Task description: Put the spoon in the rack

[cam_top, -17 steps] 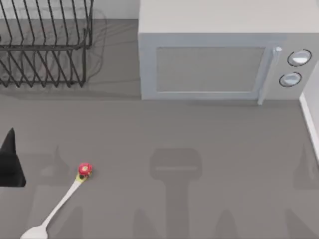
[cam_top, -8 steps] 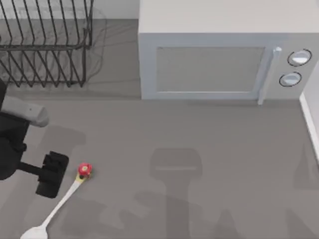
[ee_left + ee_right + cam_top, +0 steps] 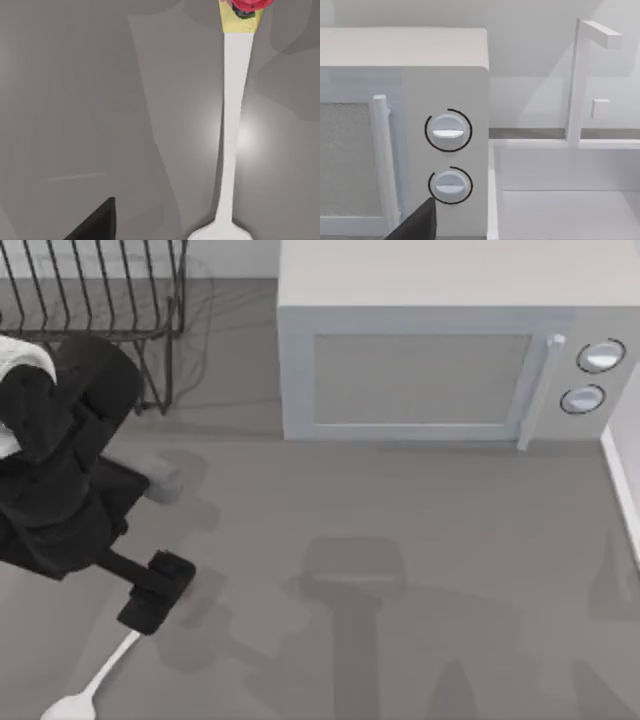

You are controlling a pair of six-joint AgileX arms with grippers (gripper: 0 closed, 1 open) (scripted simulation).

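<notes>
— Since half a second ago, what has moved?
— Left pincer has swung toward 3 o'clock and now hangs over the knob end of the spoon, hiding the knob from above; the spoon itself lies as before.
— Are its fingers apart or together?
— I cannot tell, nor whether it touches the spoon.
— How does the spoon lie?
— Flat on the tabletop near the front-left corner, long axis from about 7 o'clock, the bowl, to 1 o'clock, the handle.
— What stands around?
— The rack at the far left, partly behind the arm; a grey microwave to its right. The arm hangs over the tabletop between spoon and rack.
</notes>
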